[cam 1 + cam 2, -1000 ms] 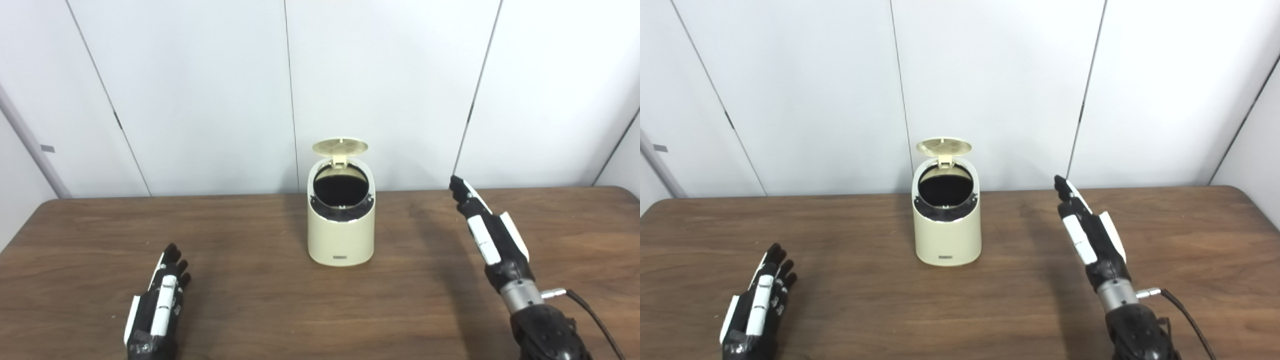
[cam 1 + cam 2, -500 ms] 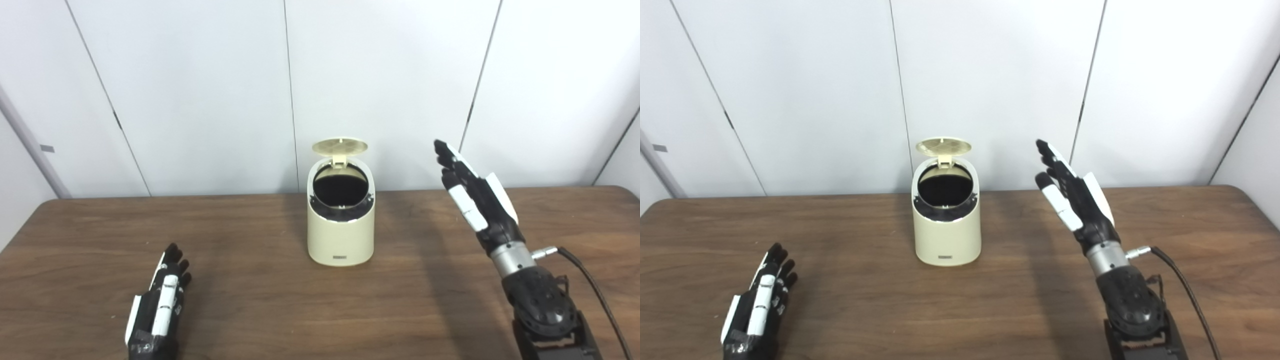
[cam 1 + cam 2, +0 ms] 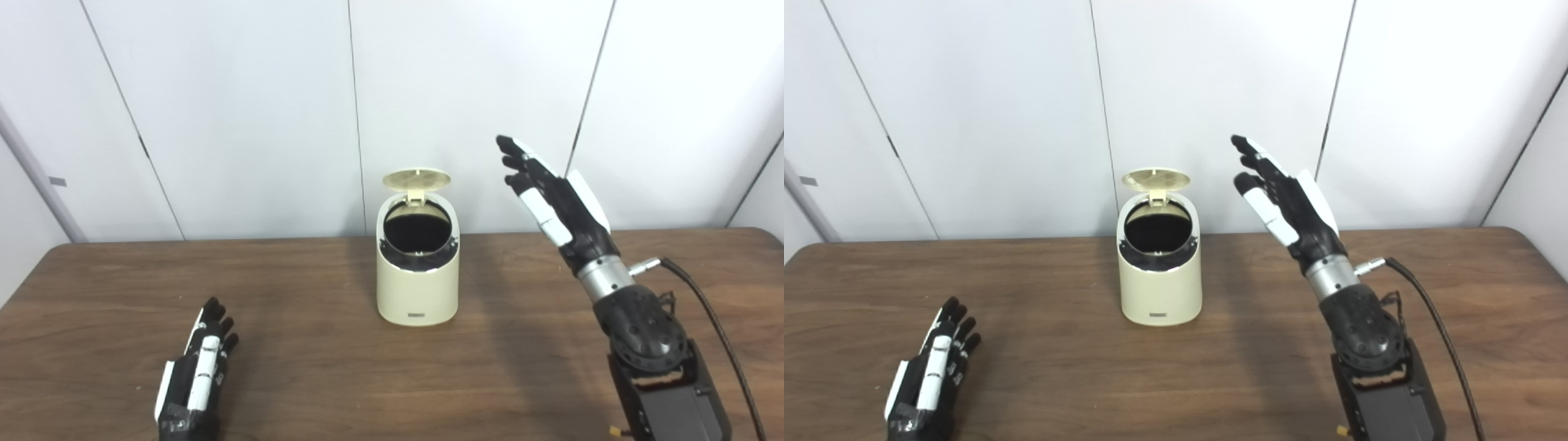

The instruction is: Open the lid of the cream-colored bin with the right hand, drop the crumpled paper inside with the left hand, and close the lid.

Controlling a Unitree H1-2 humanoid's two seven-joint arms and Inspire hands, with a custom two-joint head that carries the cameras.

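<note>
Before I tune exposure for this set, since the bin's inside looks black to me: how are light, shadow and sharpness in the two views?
Left eye view: even, soft light; the bin is sharp, its opening plain black with no detail; a faint shadow stripe crosses the table under the raised right robot hand. Right eye view: the same, no glare; the left robot hand is a little soft.

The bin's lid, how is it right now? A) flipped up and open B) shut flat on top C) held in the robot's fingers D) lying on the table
A: the lid stands tipped up behind the dark round opening of the cream bin, and neither the right hand nor the left hand touches it.
</note>
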